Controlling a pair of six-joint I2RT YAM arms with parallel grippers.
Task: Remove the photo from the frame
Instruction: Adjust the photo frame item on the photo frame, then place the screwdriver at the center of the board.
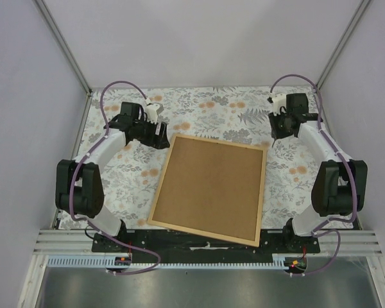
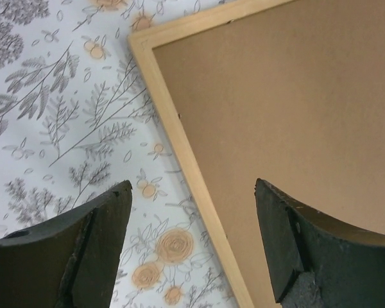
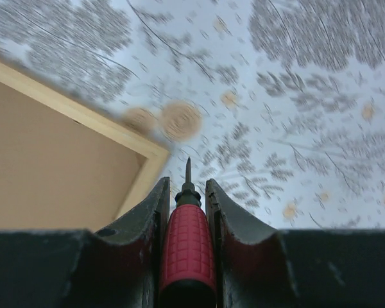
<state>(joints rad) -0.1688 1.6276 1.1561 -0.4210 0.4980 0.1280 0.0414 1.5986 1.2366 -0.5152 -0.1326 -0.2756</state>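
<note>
Brown board point(image 1: 212, 186) is filling the back of the frame point(image 1: 161, 179), which is lying face down and slightly turned on the flowered cloth point(image 1: 115, 186), so the photo is sitting hidden underneath and cannot be seen. The thin tan wooden strips are running all round the board. The frame's near edge is reaching over the black base rail point(image 1: 199, 250) between the two arm bases. Its far edge is leaving a band of bare cloth before the back wall. The left gripper point(image 1: 160, 136) is hanging just beside the frame's far left corner. In the left wrist view that gripper point(image 2: 192, 186) is standing spread wide and holding nothing, with one finger point(image 2: 109, 218) over the cloth and the other over the board, so the frame's left strip is passing between them. A broad stretch of cloth is lying open to the left of that strip, out to the left arm. The right gripper point(image 1: 277, 131) is hovering near the far right corner, just off the frame. In the right wrist view it point(image 3: 186, 183) is clamping a red-handled tool point(image 3: 187, 247), whose thin metal tip is pointing at the cloth just outside the corner. A narrower band of cloth is running down the frame's right edge beside the right arm.
</note>
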